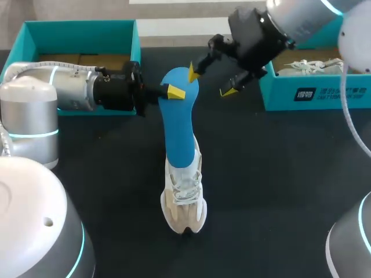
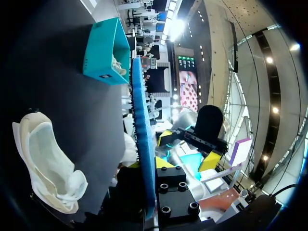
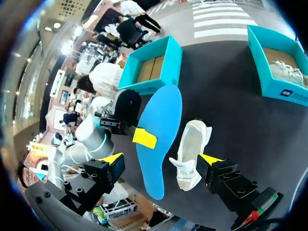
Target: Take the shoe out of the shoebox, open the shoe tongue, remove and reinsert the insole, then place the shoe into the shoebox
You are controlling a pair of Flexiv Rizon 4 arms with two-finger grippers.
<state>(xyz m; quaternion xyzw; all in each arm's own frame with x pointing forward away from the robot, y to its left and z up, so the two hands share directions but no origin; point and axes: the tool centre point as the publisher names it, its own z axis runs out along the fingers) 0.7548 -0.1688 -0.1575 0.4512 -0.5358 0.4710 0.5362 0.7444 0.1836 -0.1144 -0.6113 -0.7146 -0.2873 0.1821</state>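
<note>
The black table (image 1: 278, 174) had open room along its near edge and on both sides of the shoe. Two teal boxes sat at the far edge. The left shoebox (image 1: 35, 29) lay behind the left arm (image 1: 64, 87). The right shoebox (image 1: 324, 95) lay under the right arm (image 1: 295, 17) and held a second shoe (image 1: 307, 66). The blue insole (image 1: 177, 127) was held in the air, clear of the white shoe (image 1: 184, 202), which lay mid-table, toe toward the near edge, well apart from both boxes. The left gripper (image 1: 173, 92) was clamped on the insole's upper part. Only its wrist view showed the insole edge-on between both fingers. The right gripper (image 1: 211, 81) hung by the insole's top, fingers spread apart. Its wrist view showed the insole's end between them, and contact could not be judged.
</note>
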